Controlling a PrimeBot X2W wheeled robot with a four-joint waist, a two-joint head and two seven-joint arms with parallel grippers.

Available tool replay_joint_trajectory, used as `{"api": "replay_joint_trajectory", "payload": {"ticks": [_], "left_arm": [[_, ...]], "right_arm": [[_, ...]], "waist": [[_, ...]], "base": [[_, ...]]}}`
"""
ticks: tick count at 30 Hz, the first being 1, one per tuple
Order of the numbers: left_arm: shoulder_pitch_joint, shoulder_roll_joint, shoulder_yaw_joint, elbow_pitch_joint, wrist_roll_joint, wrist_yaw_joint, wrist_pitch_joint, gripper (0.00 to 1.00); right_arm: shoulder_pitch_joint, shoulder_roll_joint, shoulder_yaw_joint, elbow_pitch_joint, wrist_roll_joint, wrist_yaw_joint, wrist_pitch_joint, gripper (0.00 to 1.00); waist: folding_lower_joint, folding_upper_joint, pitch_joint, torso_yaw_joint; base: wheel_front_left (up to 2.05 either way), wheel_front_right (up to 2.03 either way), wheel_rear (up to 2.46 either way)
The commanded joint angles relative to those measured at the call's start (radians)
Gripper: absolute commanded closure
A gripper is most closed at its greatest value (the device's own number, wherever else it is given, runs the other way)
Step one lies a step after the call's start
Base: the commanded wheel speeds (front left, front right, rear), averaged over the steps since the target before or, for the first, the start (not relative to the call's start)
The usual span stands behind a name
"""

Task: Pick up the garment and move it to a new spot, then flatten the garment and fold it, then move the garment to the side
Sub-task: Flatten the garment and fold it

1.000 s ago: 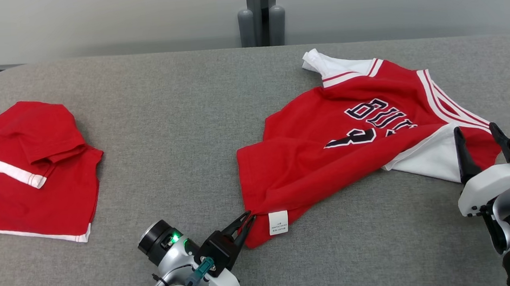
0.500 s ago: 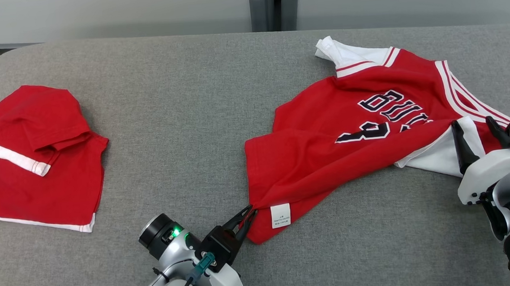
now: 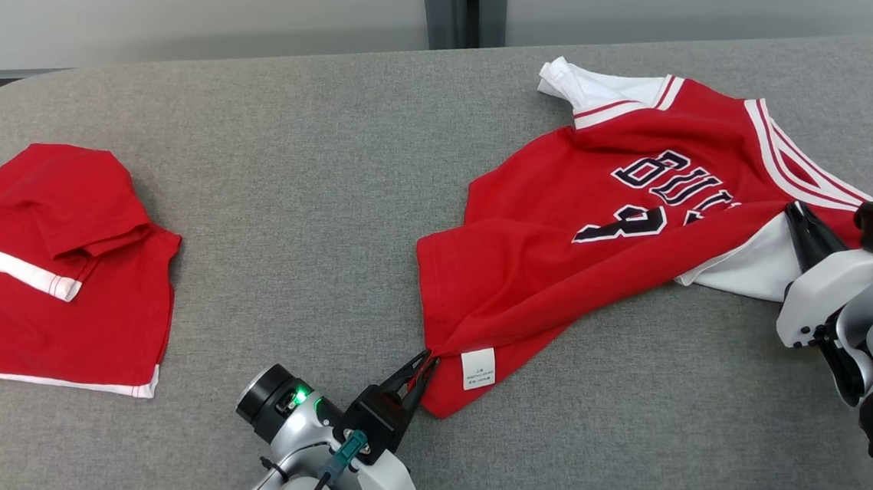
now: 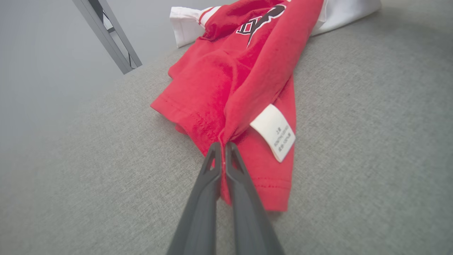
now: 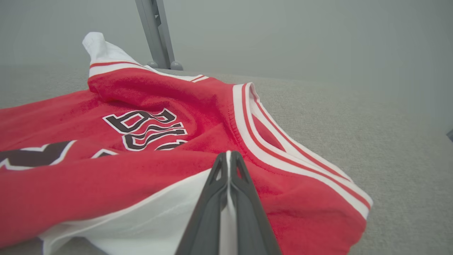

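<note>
The garment (image 3: pixel 598 249) is a red jersey with white trim and dark lettering, lying crumpled on the right half of the grey table. My left gripper (image 3: pixel 428 359) is shut on its near-left hem corner, beside a white care label (image 3: pixel 478 368). In the left wrist view the left gripper (image 4: pixel 223 144) pinches red fabric of the garment (image 4: pixel 226 81). My right gripper (image 3: pixel 797 210) is shut on the white sleeve edge at the garment's right side. In the right wrist view the right gripper (image 5: pixel 228 154) pinches the white cloth where it meets the red of the garment (image 5: pixel 141 141).
A second red garment with white trim (image 3: pixel 54 264) lies folded at the table's left. The grey fabric table (image 3: pixel 311 208) has open room in the middle. A grey post (image 3: pixel 465 1) stands behind the far edge.
My right gripper has closed on the white sleeve edge; a second ago its fingers stood apart around it. The head camera has shifted, so the whole scene sits slightly higher and to the right.
</note>
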Motion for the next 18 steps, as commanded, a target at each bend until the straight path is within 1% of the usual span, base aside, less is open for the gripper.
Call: {"api": "replay_joint_trajectory", "payload": {"ticks": [1,6,11,18], "left_arm": [[-0.018,0.003,0.004,0.002,0.005,0.0,-0.004,1.0],[-0.013,0.003,0.011,0.009,-0.002,0.003,-0.004,1.0],[-0.003,0.01,0.043,0.004,-0.025,0.014,-0.004,1.0],[-0.025,0.029,0.096,-0.016,-0.05,0.01,-0.004,1.0]], "right_arm": [[-0.004,-0.005,0.004,-0.006,0.007,0.0,-0.001,1.0],[0.014,-0.026,0.013,-0.062,0.008,0.0,-0.001,1.0],[0.03,-0.045,0.025,-0.141,-0.001,0.0,-0.001,1.0],[0.028,-0.105,0.077,-0.29,-0.03,0.0,-0.001,1.0]], "waist": [[0.0,0.0,-0.001,-0.001],[0.0,0.0,-0.021,-0.009],[0.0,0.0,-0.071,-0.027],[0.0,0.0,-0.166,-0.052]], "base": [[0.0,0.0,0.0],[0.0,0.0,0.0],[0.0,0.0,0.0],[0.0,0.0,0.0]]}}
